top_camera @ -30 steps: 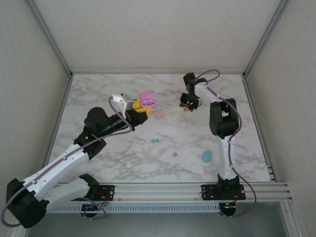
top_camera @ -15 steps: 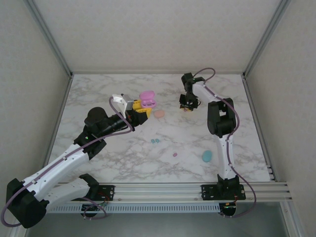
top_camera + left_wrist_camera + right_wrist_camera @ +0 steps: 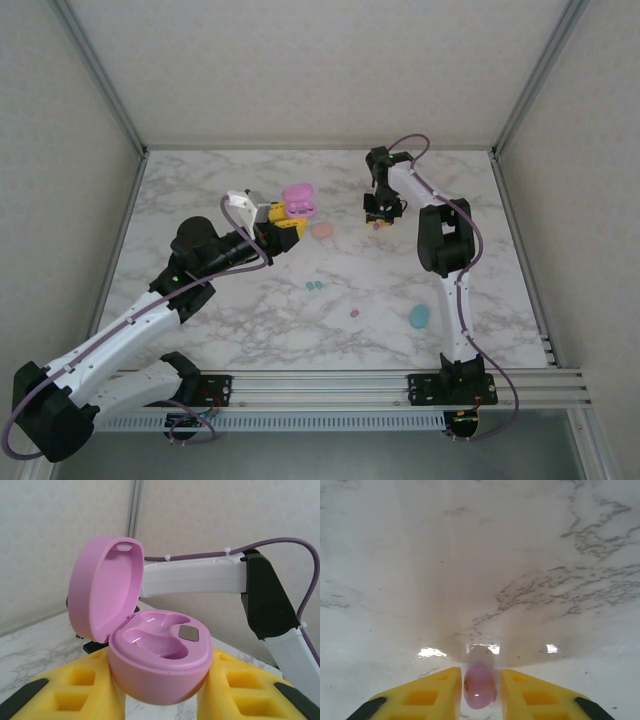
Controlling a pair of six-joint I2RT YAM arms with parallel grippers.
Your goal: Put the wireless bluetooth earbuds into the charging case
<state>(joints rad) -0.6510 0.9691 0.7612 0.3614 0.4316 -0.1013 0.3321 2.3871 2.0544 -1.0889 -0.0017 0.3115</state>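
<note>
Top external, near first: teal case and purple earbud loose on counter, teal earbud pair mid-counter, peach case beyond, left jaws clenched on lid-open pink case, right jaws open around pink earbud well right of it.

The top camera sits high behind both arm bases, looking down over the whole marble table. The left wrist camera looks nearly level, very close on the open pink case, with the right arm beyond. The right wrist camera points down, close over the marble and a pink earbud; overhead, that earbud is perhaps a speck.
</note>
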